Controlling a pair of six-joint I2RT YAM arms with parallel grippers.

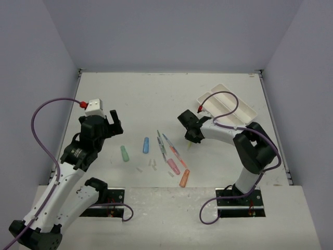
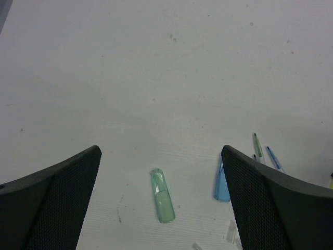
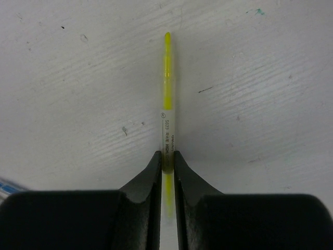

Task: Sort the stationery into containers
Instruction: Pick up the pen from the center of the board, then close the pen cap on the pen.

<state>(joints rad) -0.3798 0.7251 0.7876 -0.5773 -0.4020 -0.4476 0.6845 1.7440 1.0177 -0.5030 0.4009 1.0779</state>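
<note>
Yellow pen (image 3: 167, 78) pinched between jaws of right gripper (image 3: 166, 156), right of tabletop (image 1: 145, 99) centre. Left gripper (image 2: 160, 151) jaws spread wide above green marker piece (image 2: 163, 196). Other pens (image 1: 169, 148) scattered toward near edge. White tray (image 1: 244, 112) set near far right corner.

yellow pen (image 3: 166, 94): between right fingers (image 3: 148, 182) | white tray (image 1: 242, 107): 2 compartments, far-right | green marker piece (image 2: 163, 195): lying flat

A white, speck-marked table (image 1: 156, 99) sits enclosed by pale grey-lilac walls (image 1: 171, 31) on three sides.
</note>
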